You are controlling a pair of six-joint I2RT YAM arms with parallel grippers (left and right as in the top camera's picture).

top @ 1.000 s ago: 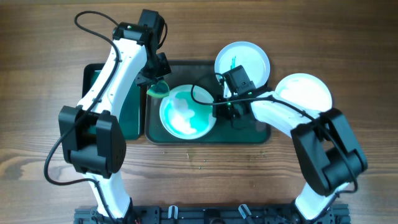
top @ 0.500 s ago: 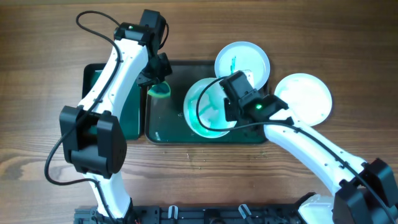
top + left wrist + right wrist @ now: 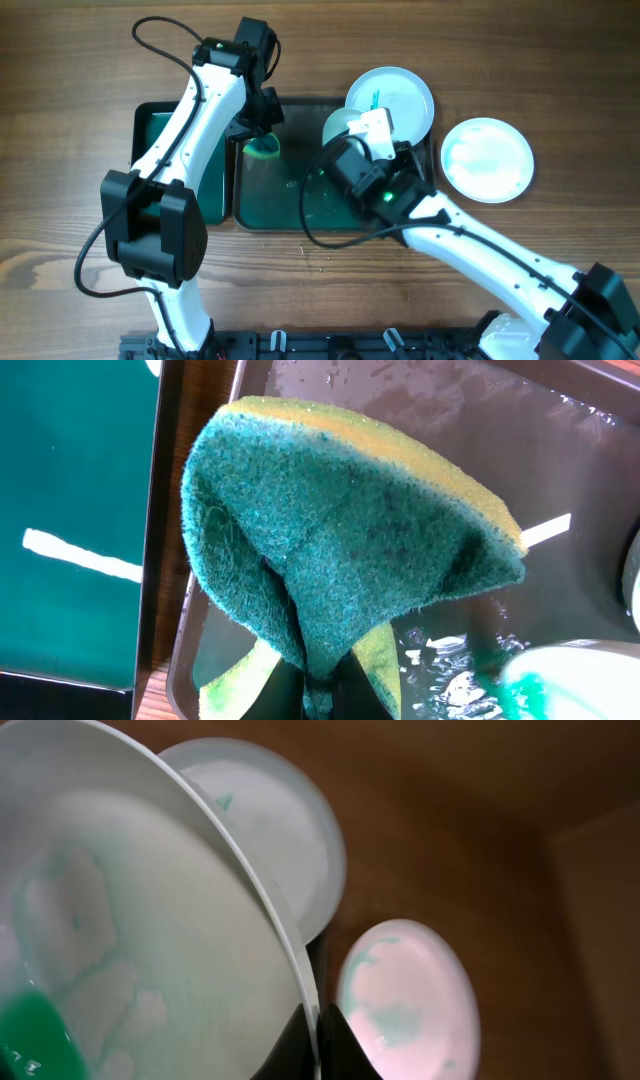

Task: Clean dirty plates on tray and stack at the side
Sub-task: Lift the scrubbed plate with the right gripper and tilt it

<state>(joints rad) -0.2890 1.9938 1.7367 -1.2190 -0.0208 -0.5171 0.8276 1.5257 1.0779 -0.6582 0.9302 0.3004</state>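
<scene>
Where the left tool [image 3: 262,132] pinches, the fibrous sponge [image 3: 340,530] creases.

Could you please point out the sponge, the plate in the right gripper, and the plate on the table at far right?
sponge [image 3: 340,530]: left wrist view, green scouring face.
held plate [image 3: 130,920]: right wrist view, smeared inner face.
table plate [image 3: 487,158]: overhead view, centre.

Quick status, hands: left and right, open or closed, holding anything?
left hand: closed, holding the sponge.
right hand: closed on the rim of a smeared plate.
</scene>
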